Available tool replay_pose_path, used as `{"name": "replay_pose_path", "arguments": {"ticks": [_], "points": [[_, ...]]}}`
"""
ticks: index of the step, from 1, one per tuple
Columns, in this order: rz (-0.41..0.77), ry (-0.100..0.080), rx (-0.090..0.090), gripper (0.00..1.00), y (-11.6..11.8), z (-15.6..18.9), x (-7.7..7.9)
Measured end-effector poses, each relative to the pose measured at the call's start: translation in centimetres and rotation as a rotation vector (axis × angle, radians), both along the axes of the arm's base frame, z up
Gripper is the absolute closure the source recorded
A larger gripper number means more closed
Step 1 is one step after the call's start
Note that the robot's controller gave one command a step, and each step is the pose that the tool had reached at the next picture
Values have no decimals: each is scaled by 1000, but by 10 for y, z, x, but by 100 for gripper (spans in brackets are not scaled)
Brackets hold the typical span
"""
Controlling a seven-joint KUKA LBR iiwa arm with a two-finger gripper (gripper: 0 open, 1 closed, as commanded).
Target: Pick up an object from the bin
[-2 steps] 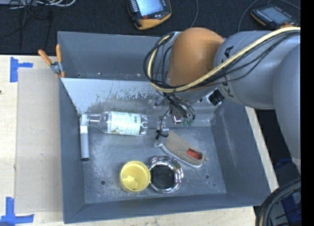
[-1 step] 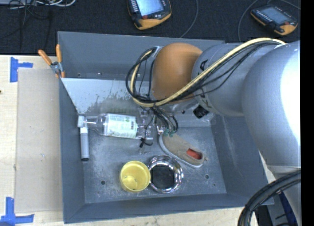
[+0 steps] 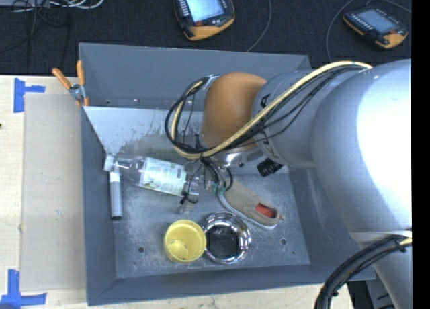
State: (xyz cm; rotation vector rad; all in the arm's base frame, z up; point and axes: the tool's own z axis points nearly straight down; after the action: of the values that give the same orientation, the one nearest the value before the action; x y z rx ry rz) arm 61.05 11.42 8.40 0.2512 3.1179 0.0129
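My gripper (image 3: pixel 190 195) hangs low in the middle of the bin, under the arm's orange cover. It is right at the right-hand end of a clear plastic bottle (image 3: pixel 151 173) with a pale label, which lies on its side across the bin's left half. Just right of the gripper lies a flat tan shoe-like piece (image 3: pixel 254 208) with a red spot. In front of it stand a shiny metal bowl (image 3: pixel 227 237) and a yellow cup (image 3: pixel 184 240), side by side and touching.
A grey marker-like stick (image 3: pixel 115 197) lies along the left wall, its top end by the bottle's neck. The arm and its cables cover the bin's right and back parts.
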Motion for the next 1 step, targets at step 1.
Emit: {"name": "replay_pose_path", "arguments": {"ticks": [1], "points": [[0,3,0,100,0,0,0]]}}
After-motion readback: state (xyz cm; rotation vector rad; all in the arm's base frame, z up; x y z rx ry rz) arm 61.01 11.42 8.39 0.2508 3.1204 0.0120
